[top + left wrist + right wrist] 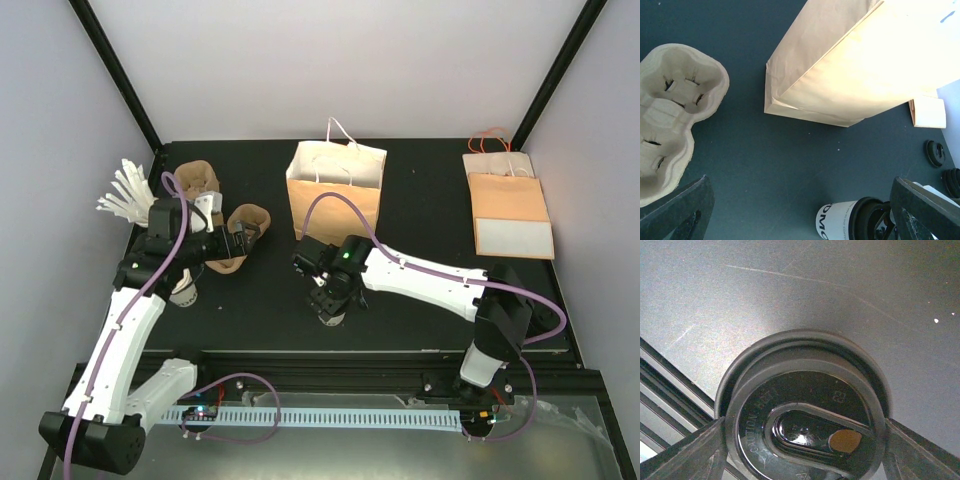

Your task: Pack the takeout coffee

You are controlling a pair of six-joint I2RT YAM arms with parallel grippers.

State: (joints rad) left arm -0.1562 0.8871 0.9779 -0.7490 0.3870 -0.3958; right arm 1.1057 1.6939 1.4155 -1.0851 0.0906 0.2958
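Big brown paper bag stands upright at the far middle, coffee not in it yet. Nearer, the right gripper is closing its fingers around both sides of the takeout coffee, so the grasp is nearly made, with lift, carry and drop all left. On the left, the left gripper hangs wide and empty by a pulp cup carrier. Only the right wrist view shows the black lid close up, and the left wrist view catches the cup's white printed side.
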